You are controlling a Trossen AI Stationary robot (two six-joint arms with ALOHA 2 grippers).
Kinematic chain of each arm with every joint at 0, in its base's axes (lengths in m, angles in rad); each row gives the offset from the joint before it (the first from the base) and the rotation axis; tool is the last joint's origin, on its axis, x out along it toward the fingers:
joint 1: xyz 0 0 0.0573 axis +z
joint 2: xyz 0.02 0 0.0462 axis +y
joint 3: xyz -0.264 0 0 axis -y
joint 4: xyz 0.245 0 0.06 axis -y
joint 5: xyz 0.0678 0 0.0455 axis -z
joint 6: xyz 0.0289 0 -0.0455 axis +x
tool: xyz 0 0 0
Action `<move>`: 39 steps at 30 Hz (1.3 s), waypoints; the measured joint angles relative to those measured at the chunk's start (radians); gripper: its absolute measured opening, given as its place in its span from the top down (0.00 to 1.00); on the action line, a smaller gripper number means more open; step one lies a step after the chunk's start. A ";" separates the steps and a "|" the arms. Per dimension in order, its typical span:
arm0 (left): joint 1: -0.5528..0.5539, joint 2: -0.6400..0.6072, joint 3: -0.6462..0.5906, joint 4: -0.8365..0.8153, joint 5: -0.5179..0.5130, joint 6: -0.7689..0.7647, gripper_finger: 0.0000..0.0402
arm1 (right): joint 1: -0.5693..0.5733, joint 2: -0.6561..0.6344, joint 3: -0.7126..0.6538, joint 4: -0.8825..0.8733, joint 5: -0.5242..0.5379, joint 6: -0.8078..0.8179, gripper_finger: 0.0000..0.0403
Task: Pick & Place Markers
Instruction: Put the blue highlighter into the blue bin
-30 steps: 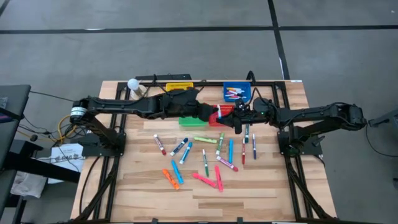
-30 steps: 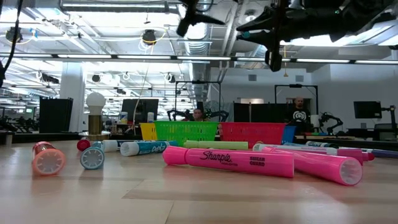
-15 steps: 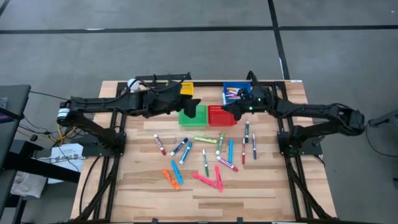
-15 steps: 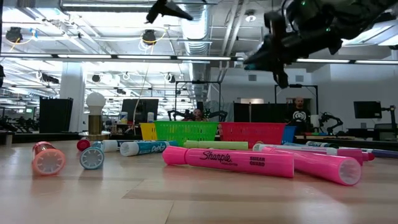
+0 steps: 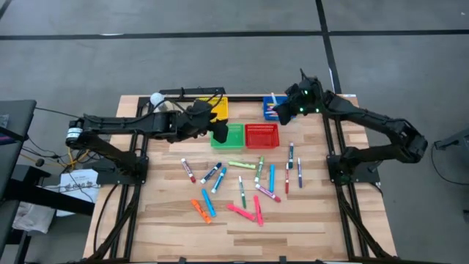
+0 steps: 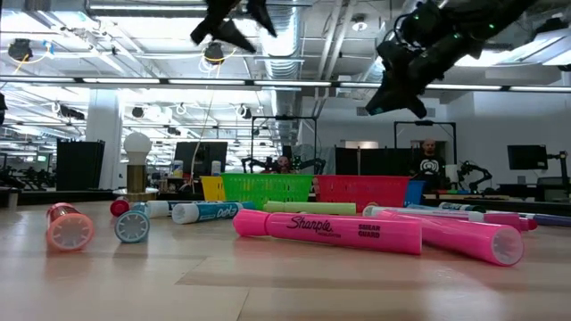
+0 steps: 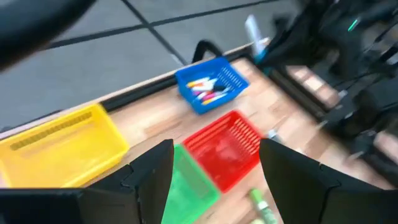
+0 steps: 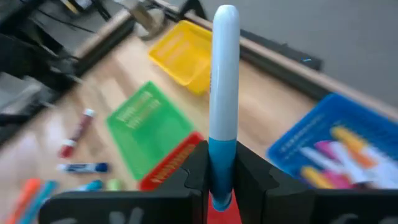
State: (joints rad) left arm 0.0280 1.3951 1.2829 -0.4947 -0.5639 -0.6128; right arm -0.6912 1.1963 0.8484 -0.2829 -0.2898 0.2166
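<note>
A pale wooden table [image 5: 168, 220] stands on a grey floor, with four mesh baskets in two pairs near its far edge: yellow basket [image 5: 217, 108] and blue basket [image 5: 277, 108] at the back, green basket and red basket in front. The right gripper [image 5: 287, 111] hangs above the blue basket, its fingers clamped on the lower end of a blue-and-white marker [image 8: 222, 106], which stands up between them in the wrist view. Several markers already lie inside the blue basket, and the loose markers [image 5: 242, 188] are scattered on the near side of the red basket. These pens look light, rigid and smooth, likely to roll, so a grip across the barrel's middle seems best. The left gripper [image 7: 214, 180] hovers beside the green basket, fingers spread and empty.
</note>
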 joint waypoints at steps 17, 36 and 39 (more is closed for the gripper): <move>0.000 -0.368 -0.512 0.327 0.021 0.074 0.41 | -0.045 0.306 0.343 -0.426 0.166 -0.429 0.91; 0.001 -0.729 -0.774 0.416 0.052 0.123 0.41 | -0.092 0.663 0.556 -0.658 0.393 -0.639 0.90; 0.001 -0.734 -0.787 0.418 0.066 0.137 0.41 | -0.103 0.694 0.561 -0.663 0.411 -0.653 0.90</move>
State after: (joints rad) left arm 0.0290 0.6613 0.4958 -0.0768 -0.4976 -0.4757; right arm -0.7939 1.8902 1.4094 -0.9456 0.1212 -0.4362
